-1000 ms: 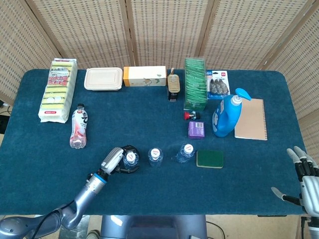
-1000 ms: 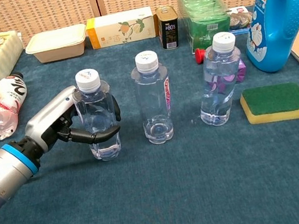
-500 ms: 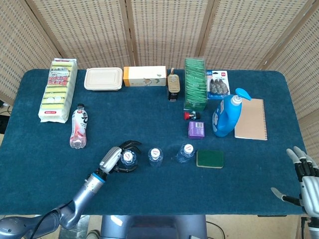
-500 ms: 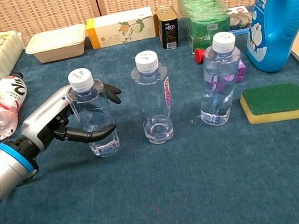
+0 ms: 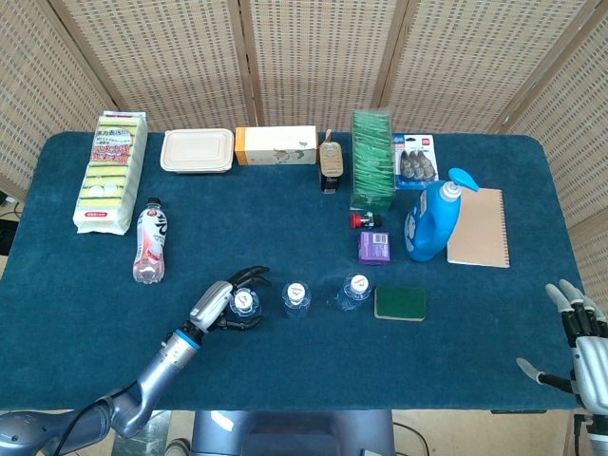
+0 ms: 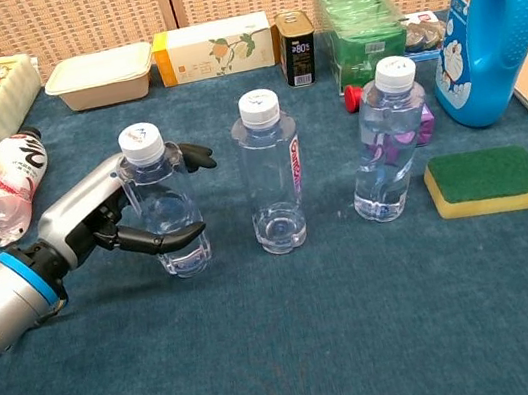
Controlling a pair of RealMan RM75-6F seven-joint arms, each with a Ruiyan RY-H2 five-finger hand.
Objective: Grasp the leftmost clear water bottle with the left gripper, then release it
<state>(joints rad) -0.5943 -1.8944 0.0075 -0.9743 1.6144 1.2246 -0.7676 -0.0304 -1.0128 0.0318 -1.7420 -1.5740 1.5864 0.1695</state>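
Note:
The leftmost clear water bottle (image 6: 162, 204) (image 5: 244, 302) stands on the blue table, leaning slightly left towards my left hand (image 6: 96, 221) (image 5: 214, 306). That hand cups the bottle loosely. Its fingers (image 6: 194, 153) stretch out straight behind the bottle and the thumb lies low in front, so nothing is clamped. Two more clear bottles stand in the same row, the middle bottle (image 6: 271, 171) and the right bottle (image 6: 388, 141). At the table's near right corner my right hand (image 5: 578, 337) hangs with fingers spread, holding nothing.
A pink drink bottle (image 6: 4, 190) lies left of my left hand. A green-and-yellow sponge (image 6: 486, 180) and a blue detergent bottle (image 6: 492, 17) stand to the right. Boxes, a tin and packets line the far side of the table (image 5: 285, 228).
My left hand's fingers, wrapped tight around the leftmost bottle a second ago, have uncurled and straightened behind it. The bottle shifted slightly left and now leans.

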